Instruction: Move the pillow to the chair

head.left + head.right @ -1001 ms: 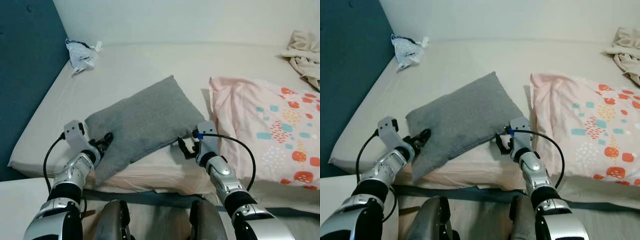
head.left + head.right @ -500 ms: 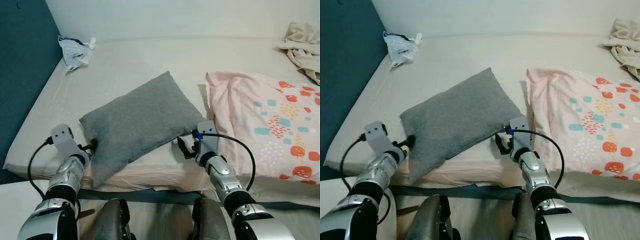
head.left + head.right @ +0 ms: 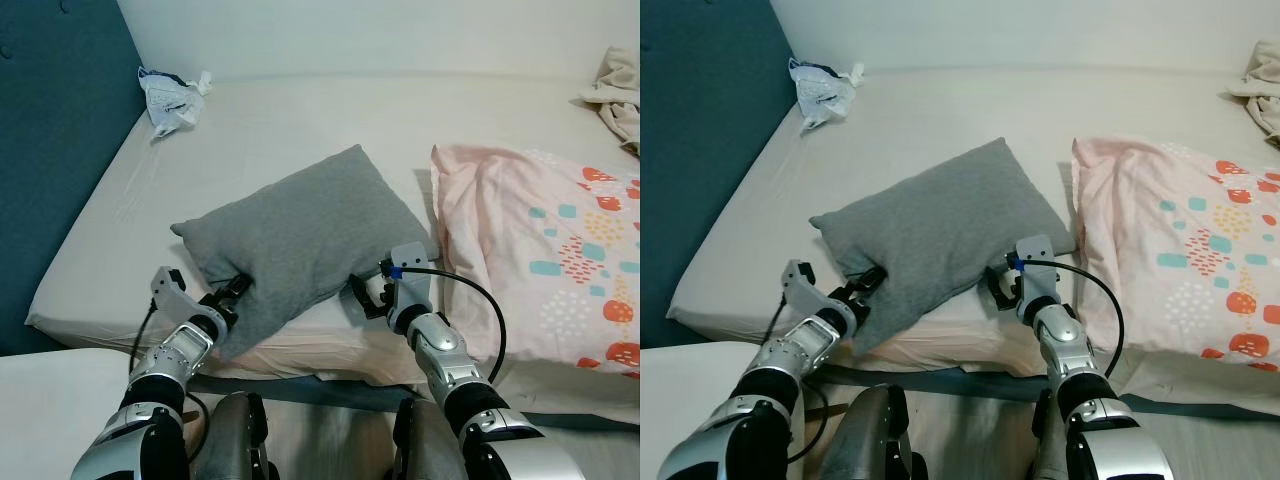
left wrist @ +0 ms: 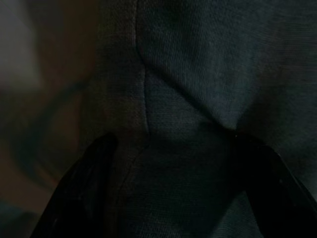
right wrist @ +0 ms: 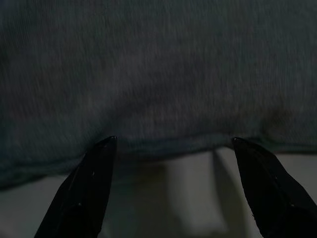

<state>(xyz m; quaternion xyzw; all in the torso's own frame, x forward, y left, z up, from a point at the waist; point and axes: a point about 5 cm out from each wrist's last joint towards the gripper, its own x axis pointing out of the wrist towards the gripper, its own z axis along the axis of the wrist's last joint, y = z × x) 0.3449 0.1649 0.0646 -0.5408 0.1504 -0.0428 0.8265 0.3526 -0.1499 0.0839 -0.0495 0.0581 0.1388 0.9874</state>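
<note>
Left eye view, contents of bed [image 3: 300,120]:

1. Grey pillow [image 3: 300,235], lying aslant near the front edge of the mattress, resting directly on it. No chair can be made out.

2. Left pincer [image 3: 232,289], at the grey pillow's near-left corner. In the left wrist view its two black fingers [image 4: 86,193] stand apart with the grey cloth bulging between them (spread, pressed into the fabric, not clamped).

3. Right pincer [image 3: 362,293], at the grey pillow's near-right edge. In the right wrist view both fingers [image 5: 89,186] are spread wide; the pillow's hem runs across just at their tips, with pale bedding showing below it. Whether the tips touch the hem cannot be told.

4. Pink patterned pillow [image 3: 540,260], large, with orange and teal spots, just beside the grey pillow on the robot's right; it crowds the right arm's side.

5. Crumpled white bag [image 3: 172,95], far left corner of the bed, well apart from the pillows.

6. Beige cloth [image 3: 620,100], bunched at the far right edge.

7. Dark teal headboard [image 3: 50,150], along the bed's left side.

8. Black cable [image 3: 470,300], looping from the right wrist.
</note>
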